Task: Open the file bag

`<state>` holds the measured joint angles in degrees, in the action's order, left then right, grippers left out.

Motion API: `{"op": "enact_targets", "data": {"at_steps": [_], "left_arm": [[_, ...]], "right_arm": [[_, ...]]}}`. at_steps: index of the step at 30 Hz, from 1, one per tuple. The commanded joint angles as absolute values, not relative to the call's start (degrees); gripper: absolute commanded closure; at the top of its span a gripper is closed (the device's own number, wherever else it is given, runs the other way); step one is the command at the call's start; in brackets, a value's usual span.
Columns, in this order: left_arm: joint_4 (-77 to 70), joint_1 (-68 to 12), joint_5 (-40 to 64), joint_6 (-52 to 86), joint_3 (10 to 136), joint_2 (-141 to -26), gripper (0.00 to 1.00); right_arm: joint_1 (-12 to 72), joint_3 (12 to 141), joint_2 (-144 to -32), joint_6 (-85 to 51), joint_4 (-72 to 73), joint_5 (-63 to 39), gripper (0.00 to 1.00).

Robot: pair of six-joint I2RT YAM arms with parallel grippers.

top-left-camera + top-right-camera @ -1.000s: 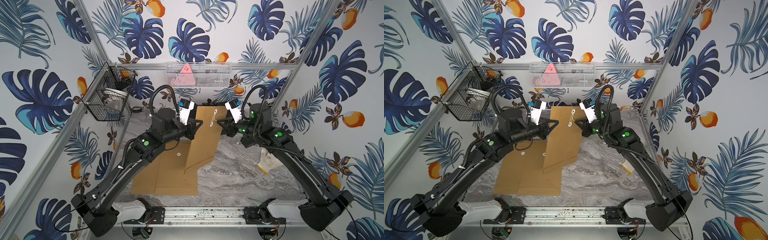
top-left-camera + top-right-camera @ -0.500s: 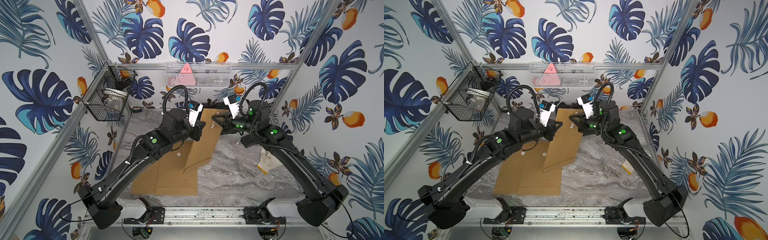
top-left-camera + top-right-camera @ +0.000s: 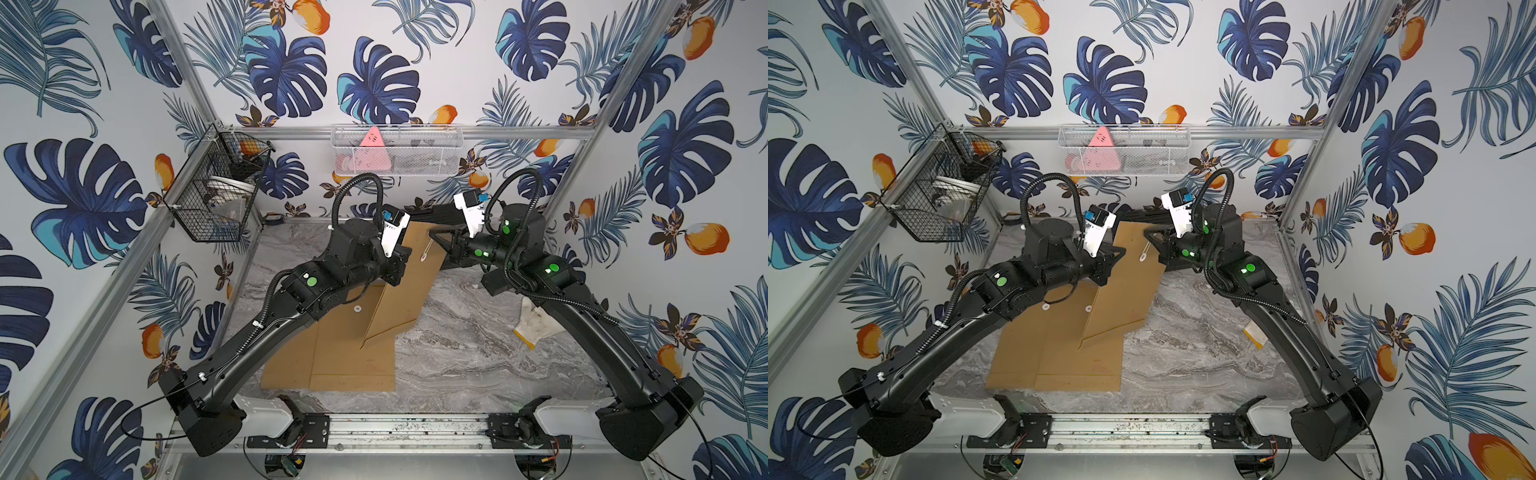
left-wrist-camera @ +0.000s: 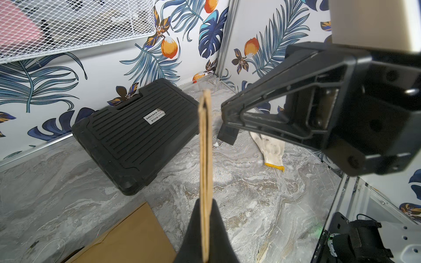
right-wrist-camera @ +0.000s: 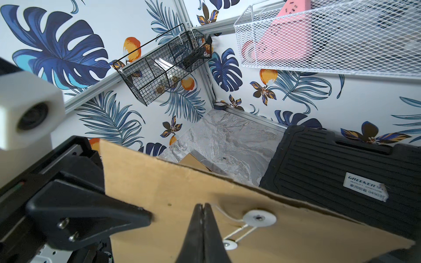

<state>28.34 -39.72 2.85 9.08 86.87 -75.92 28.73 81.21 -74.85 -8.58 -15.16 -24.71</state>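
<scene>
The brown kraft-paper file bag [image 3: 409,291] stands tilted at frame centre in both top views, its lower corner over flat brown paper envelopes [image 3: 332,361]. The left gripper [image 4: 205,206] clamps its edge. The right gripper [image 5: 203,206] is closed at the white string [image 5: 237,234]; whether it pinches the string cannot be determined.

Both top views look steeply down from high in front over the whole tabletop [image 3: 478,353]. The left wrist view looks close along the left gripper [image 4: 205,205], facing the back right corner. The right wrist view looks close along the right gripper [image 5: 203,206], facing back left. Both share the case [image 4: 136,132] and file bag [image 4: 205,148].
</scene>
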Motion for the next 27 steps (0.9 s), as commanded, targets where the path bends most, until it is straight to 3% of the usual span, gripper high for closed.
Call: {"op": "enact_targets", "data": {"at_steps": [1,27], "left_arm": [[28.8,-39.74,4.88,8.0,87.13,-75.58,1.0],[31.31,-39.8,13.35,9.57,85.45,-72.6,1.0]], "right_arm": [[28.79,80.56,-73.54,-8.87,-13.1,-22.69,1.0],[27.63,74.03,-68.51,-10.84,-10.03,-22.0,1.0]]}}
